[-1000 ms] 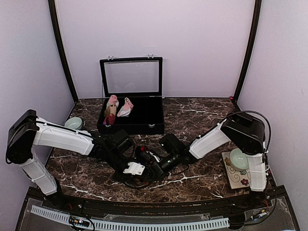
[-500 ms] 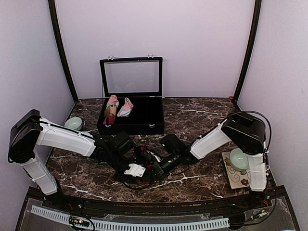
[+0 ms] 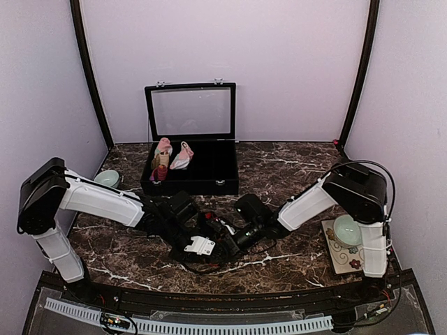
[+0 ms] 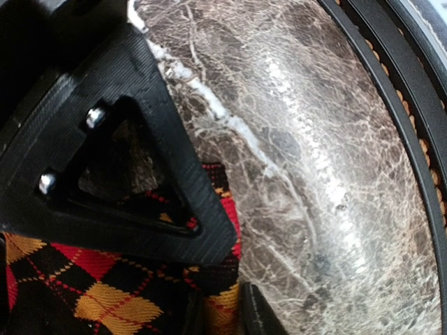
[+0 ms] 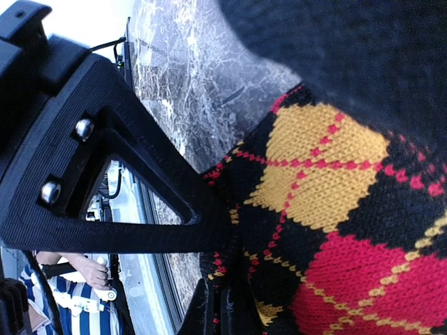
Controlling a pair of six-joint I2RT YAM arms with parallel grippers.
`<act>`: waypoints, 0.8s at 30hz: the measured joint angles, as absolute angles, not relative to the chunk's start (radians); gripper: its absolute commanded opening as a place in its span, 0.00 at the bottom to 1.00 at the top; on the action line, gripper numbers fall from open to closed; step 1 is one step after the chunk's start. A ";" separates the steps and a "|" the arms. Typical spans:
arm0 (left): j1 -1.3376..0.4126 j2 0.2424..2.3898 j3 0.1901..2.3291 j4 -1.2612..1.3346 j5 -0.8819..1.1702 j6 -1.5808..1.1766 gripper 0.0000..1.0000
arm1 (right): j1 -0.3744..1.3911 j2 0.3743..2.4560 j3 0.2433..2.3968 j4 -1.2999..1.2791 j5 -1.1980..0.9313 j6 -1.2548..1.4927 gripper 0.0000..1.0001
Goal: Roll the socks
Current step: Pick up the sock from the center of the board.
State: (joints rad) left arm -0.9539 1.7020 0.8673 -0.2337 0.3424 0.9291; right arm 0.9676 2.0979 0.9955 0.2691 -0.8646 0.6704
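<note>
The black argyle sock, with red and yellow diamonds, lies bunched on the marble between the two arms. My right gripper is shut on a fold of it, seen from above at the table's near middle. My left gripper meets it there from the left. Its jaws stand narrow, with the sock's edge pinched between them. The pink spotted sock lies inside the black case, apart from both grippers.
The open black case stands at the back, with an upright pink-topped roll in its left end. A mint bowl sits at the left. Another bowl rests on a patterned mat at the right.
My left arm has slid a little to the right and its jaws have narrowed on the argyle sock. The right gripper has stayed shut and has barely moved.
</note>
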 measured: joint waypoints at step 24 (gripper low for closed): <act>-0.827 1.806 0.977 -0.427 0.593 0.889 0.00 | 0.977 1.668 0.717 0.077 -0.313 0.408 0.37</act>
